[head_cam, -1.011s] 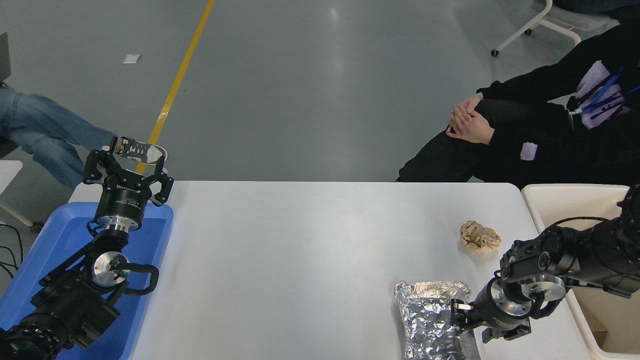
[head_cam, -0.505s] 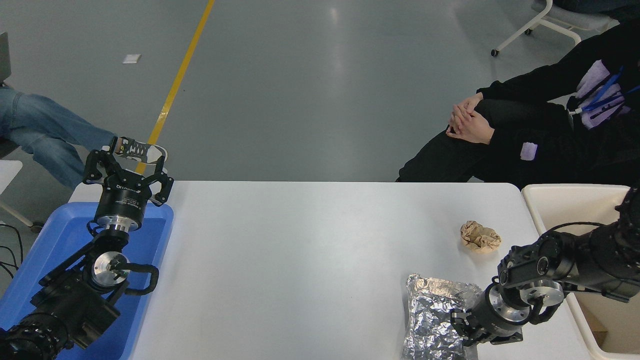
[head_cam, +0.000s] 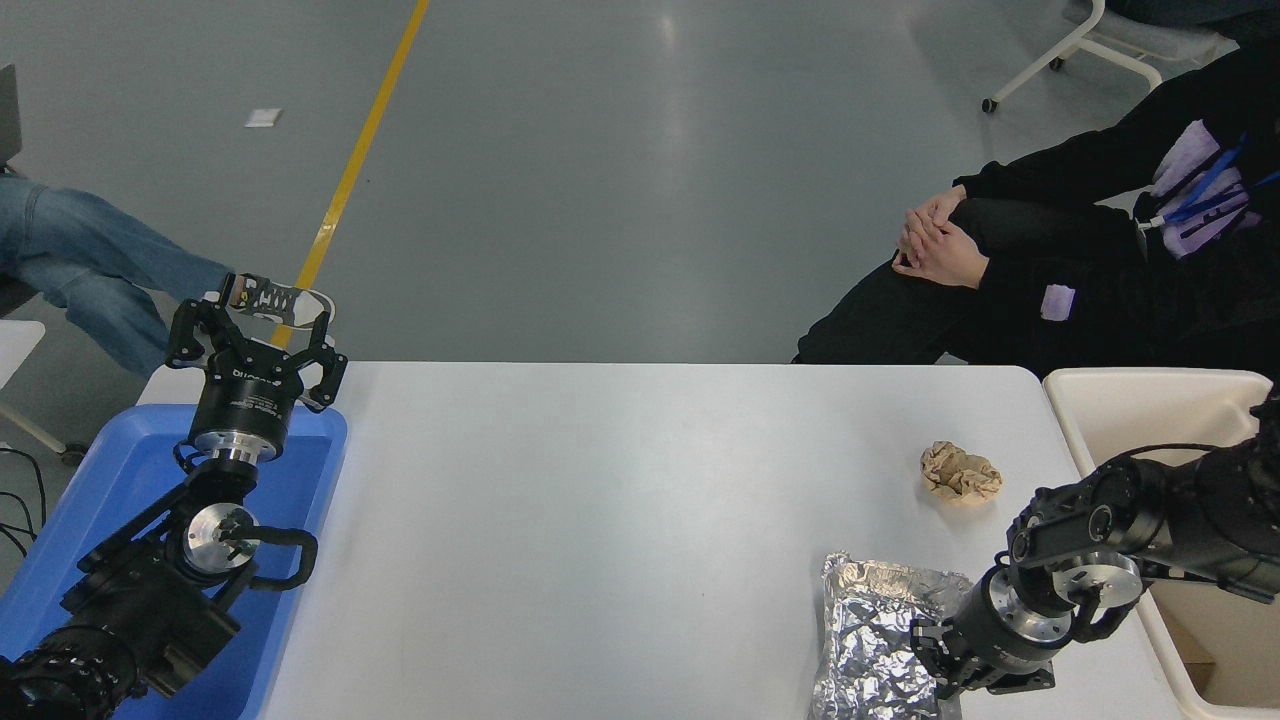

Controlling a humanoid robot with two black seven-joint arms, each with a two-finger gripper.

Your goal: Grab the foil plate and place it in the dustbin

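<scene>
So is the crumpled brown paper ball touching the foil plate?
Apart. The head view shows bare white table between the paper ball and the foil plate.

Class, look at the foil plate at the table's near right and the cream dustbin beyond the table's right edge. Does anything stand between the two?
Only the right arm's own wrist lies there. The right gripper is at the foil plate, which lies left of the dustbin. The crumpled brown paper ball sits farther back on the table, off that line.

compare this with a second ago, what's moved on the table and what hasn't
The right gripper, at the foil plate's right edge, has shifted right toward the dustbin, and the plate moved right with it. The paper ball, blue tray and left gripper are unchanged.
</scene>
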